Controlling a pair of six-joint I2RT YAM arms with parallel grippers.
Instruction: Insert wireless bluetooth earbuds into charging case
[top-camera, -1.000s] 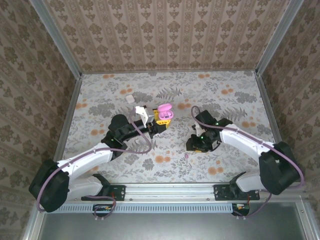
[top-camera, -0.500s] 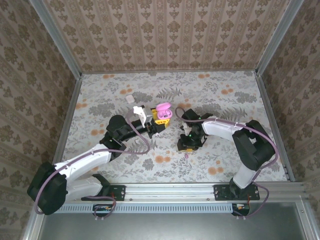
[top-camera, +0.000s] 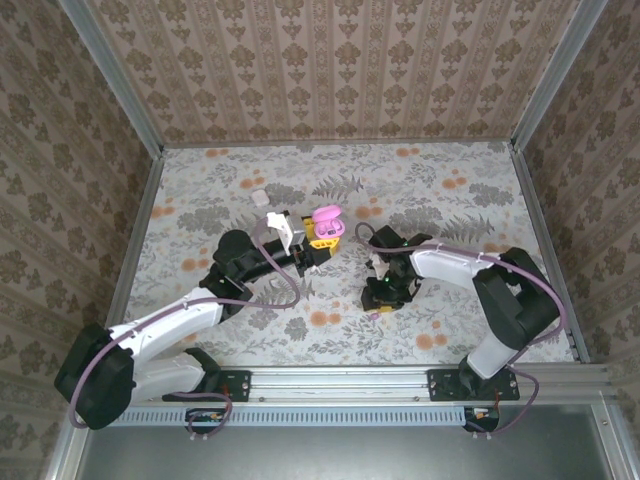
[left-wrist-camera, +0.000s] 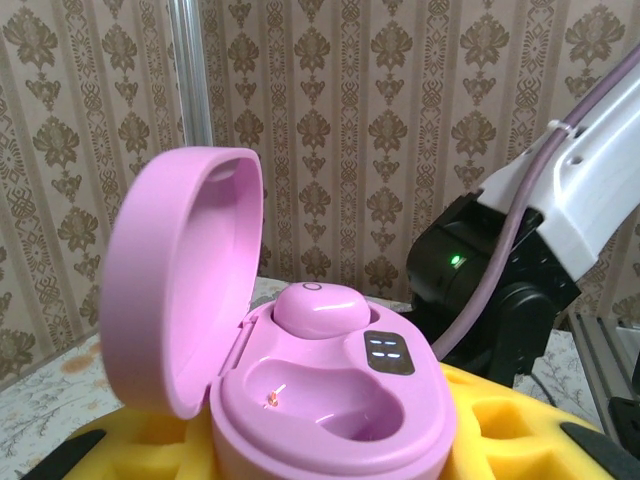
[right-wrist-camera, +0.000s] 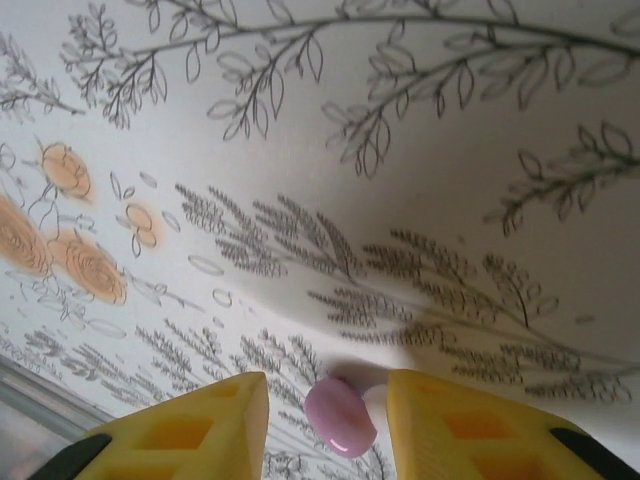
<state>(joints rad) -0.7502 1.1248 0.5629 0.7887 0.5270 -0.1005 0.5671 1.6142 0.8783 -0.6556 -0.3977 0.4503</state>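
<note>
Pink case (left-wrist-camera: 330, 400), lid up, one slot empty, clamped in left claw (top-camera: 321, 239) at frame centre. Right claw (right-wrist-camera: 326, 385) has swung in from the right, jaws released, straddling pink earbud (right-wrist-camera: 340, 415) on worktop (right-wrist-camera: 450, 200), so pickup looks next

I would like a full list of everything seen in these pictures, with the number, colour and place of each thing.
charging case: one, pink, lid open, held near the table's middle
seated earbud: one, pink, in the case's far socket; near socket empty
loose earbud: one, pink, on the table right of the case
white object: one, small, on the table beyond and left of the case
table: one, pale floral cover
walls: brown patterned, on three sides
left claw: yellow fingers, closed on the case
right claw: yellow fingers, open astride the loose earbud
</note>
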